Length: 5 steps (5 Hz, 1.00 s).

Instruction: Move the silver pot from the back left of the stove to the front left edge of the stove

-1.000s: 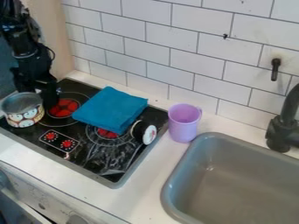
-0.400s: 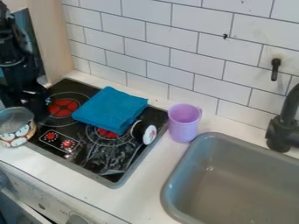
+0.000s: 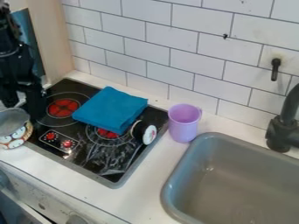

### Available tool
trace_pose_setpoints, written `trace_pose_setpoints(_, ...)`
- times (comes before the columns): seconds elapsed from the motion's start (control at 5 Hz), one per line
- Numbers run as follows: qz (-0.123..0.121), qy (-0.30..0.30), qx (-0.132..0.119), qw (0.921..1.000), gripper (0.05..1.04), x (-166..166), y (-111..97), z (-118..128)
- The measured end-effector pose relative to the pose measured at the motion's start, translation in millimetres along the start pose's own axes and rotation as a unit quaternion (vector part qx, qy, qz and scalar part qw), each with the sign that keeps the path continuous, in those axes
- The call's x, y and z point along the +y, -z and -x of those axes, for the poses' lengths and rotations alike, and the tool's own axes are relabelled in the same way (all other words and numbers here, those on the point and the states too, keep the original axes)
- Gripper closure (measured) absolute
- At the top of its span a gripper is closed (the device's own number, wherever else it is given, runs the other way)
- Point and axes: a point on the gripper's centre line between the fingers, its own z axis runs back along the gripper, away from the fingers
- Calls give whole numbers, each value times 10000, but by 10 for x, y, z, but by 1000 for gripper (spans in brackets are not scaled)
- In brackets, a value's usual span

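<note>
In the camera view, the black two-finger gripper [image 3: 23, 108] hangs at the left side, right behind a small round pot with a grey inside and a patterned, light-coloured outer wall [image 3: 15, 139]; I cannot tell whether its jaws are released or clenched on the rim. The pot stands at the view's left edge, by the left front corner of a black stovetop with red burner markings [image 3: 88, 146]; whether it rests on the surface or is raised is unclear. A folded blue cloth [image 3: 111, 108] lies across the back middle of the stovetop; just beside its right corner is a short black cylinder with a white, patterned round face [image 3: 149, 134], tipped on its side. A light purple plastic mug [image 3: 184, 124] stands upright on the white counter [image 3: 143, 192], between the stovetop and a grey rectangular sink [image 3: 234, 179].
</note>
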Motion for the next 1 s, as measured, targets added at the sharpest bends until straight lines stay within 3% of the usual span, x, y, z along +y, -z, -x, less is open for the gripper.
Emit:
trace_pose_setpoints(0.4,121,234,197,9995,81,-43,-255,43)
trace_pose_setpoints(0.6,161,519,-81,9985,81,-150,-421,7)
trace_pose_setpoints(0.8,158,1215,-217,9922,81,-537,-585,110)
trace_pose_setpoints(1.0,144,1411,-181,9897,81,-652,-621,264)
